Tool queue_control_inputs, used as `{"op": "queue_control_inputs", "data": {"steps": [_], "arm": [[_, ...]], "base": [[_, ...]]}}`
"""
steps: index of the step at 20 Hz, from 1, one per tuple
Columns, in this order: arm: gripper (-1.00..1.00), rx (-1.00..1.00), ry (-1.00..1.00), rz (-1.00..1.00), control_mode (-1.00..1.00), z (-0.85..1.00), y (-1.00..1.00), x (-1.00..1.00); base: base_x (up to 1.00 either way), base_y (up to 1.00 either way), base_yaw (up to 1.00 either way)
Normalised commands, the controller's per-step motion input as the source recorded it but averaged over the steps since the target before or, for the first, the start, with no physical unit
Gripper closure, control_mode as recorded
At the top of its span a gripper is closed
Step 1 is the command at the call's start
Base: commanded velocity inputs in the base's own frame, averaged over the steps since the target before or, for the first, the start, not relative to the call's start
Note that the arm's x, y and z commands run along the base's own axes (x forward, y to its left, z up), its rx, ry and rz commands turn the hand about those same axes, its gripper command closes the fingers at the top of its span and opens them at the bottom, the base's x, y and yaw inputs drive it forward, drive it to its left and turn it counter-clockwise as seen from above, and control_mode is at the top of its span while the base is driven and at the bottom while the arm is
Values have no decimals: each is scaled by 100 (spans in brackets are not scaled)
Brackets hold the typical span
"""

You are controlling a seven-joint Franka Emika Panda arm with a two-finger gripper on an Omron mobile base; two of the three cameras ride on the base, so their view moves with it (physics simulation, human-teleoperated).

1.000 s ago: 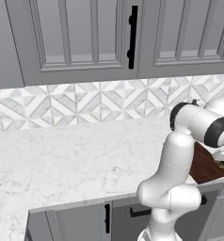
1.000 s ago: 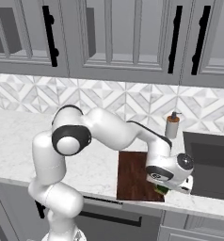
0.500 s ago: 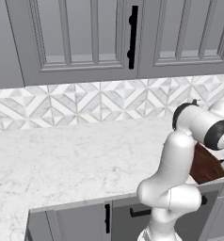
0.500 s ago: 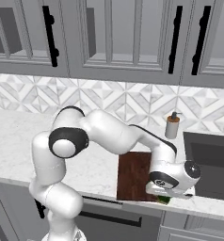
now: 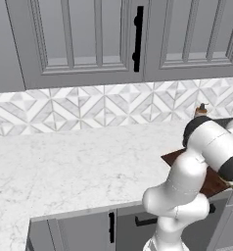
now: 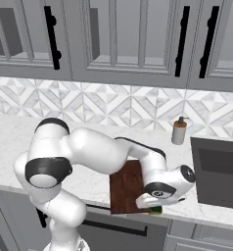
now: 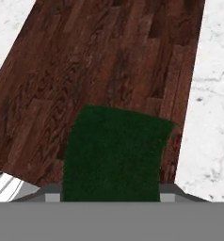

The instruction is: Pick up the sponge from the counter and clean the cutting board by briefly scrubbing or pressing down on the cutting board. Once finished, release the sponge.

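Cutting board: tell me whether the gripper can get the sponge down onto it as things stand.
Probably yes. In the hand view the sponge sits over the cutting board, with bare wood around it and nothing between. The gripper hangs low at the board's near corner. Whether the sponge already touches cannot be told.

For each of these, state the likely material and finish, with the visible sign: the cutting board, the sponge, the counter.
Cutting board: looks like dark reddish-brown wood, matte, with plank seams and grain streaks. Sponge: its dark green top is dull and finely speckled, probably a scouring pad; the lower layer is hidden here. Counter: white with faint grey veins, marble or a marble-look surface.
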Motion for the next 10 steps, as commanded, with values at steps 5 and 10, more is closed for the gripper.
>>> {"op": "queue_control_inputs", "data": {"steps": [5, 10], "arm": [[100, -3, 0, 7, -100, 18, 46, 17], [100, 0, 3, -1, -100, 44, 26, 71]], "base": [[0, 0, 0], [0, 0, 0]]}}
